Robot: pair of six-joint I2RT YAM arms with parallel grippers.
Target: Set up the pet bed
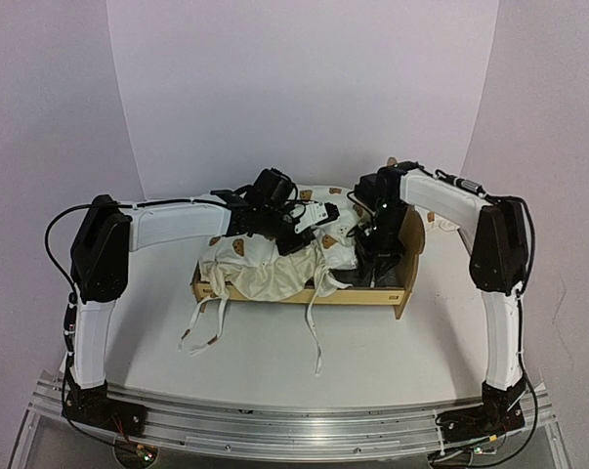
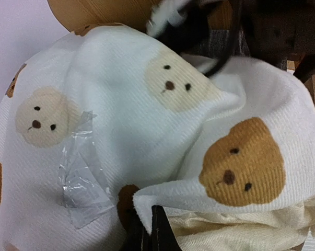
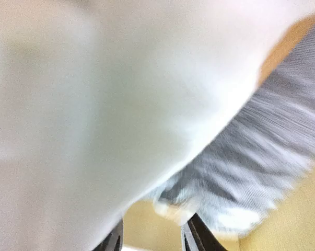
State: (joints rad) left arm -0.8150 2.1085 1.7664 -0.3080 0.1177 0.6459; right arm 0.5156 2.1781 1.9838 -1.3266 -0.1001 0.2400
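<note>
The pet bed point(image 1: 372, 295) stands mid-table point(image 1: 274, 376). Its cushion point(image 1: 265, 269) lies bunched over the frame's left end and is not yet spread flat. The left gripper point(image 2: 147, 227) pinches a cushion fold. The right gripper point(image 3: 153, 235) is parted and empty.

we could read no writing, label, brand, number or sign in any of the three views. the only print we saw, besides a small dark mark on the frame's front rail too small to read, was the bear faces point(image 2: 242, 159) on the cloth of the pet bed point(image 1: 304, 269), and they were pictures with no letters. the right wrist view was too blurred for us to make out any marking.
</note>
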